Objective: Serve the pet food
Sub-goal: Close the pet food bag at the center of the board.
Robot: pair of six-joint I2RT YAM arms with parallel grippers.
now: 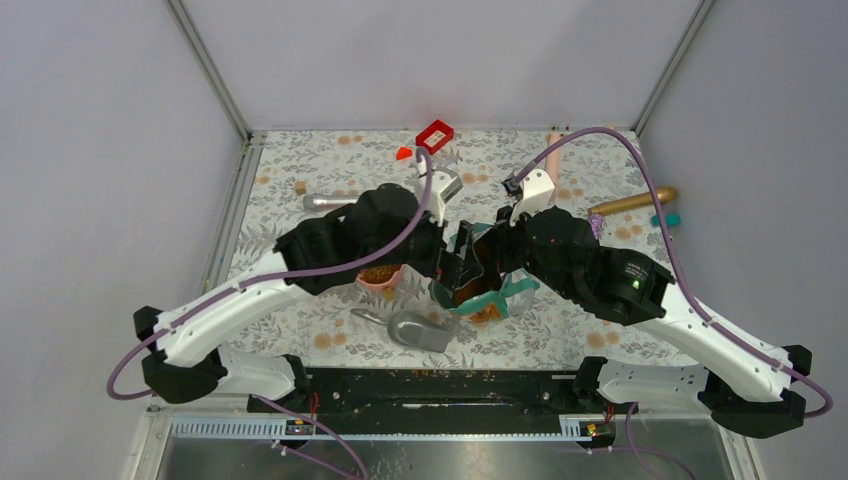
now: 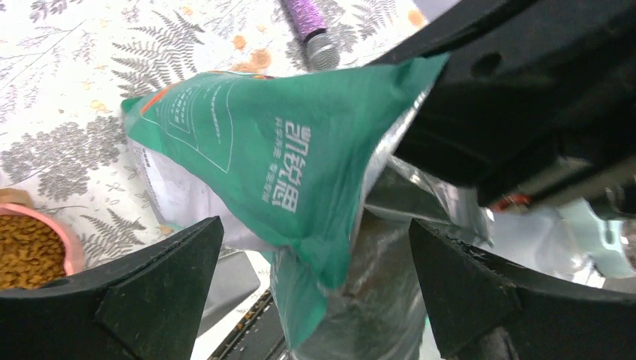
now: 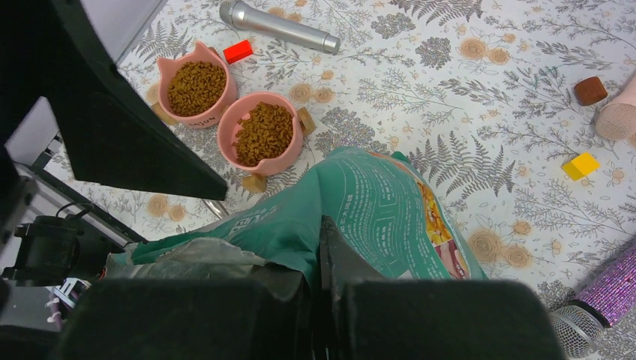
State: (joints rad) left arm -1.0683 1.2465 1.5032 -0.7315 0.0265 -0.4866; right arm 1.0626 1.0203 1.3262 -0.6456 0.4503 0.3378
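Lab booth — grey panel walls (image 1: 430, 60), aluminium frame (image 1: 207, 65)

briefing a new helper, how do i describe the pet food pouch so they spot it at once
On the floral table, look near the two pink bowls of kibble. The pouch is the only soft bag there, teal-green with white print.

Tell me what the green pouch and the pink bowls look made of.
The green pouch: thin plastic film, likely foil-lined; it creases and its inside shines silvery. The pink bowls: smooth ceramic or hard plastic, thick even rims; cannot tell which.
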